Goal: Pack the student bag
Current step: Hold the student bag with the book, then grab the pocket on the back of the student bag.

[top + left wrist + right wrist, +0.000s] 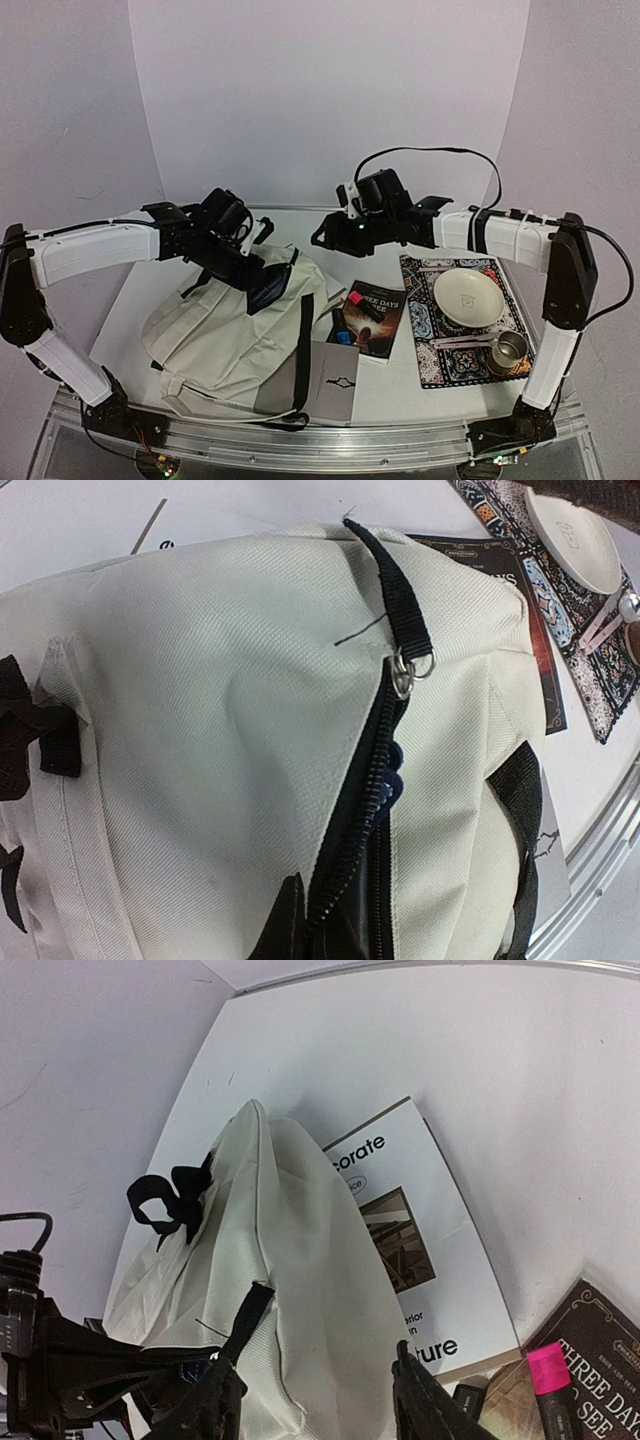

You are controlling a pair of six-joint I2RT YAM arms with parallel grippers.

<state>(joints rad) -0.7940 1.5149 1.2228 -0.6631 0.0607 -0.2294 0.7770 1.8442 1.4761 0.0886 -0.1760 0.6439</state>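
Clamped shut with the left gripper (pixel 262 290) on the zip edge of the cream bag (pixel 220 335), directly below the fingers. Parted wide at the right gripper (pixel 315 1380), astride the bag's raised top fold, pinching nothing. Just past its right finger, a magazine (pixel 425 1250) partly under the bag; further right, a pink marker (pixel 548 1370) by a dark book (pixel 600 1355).
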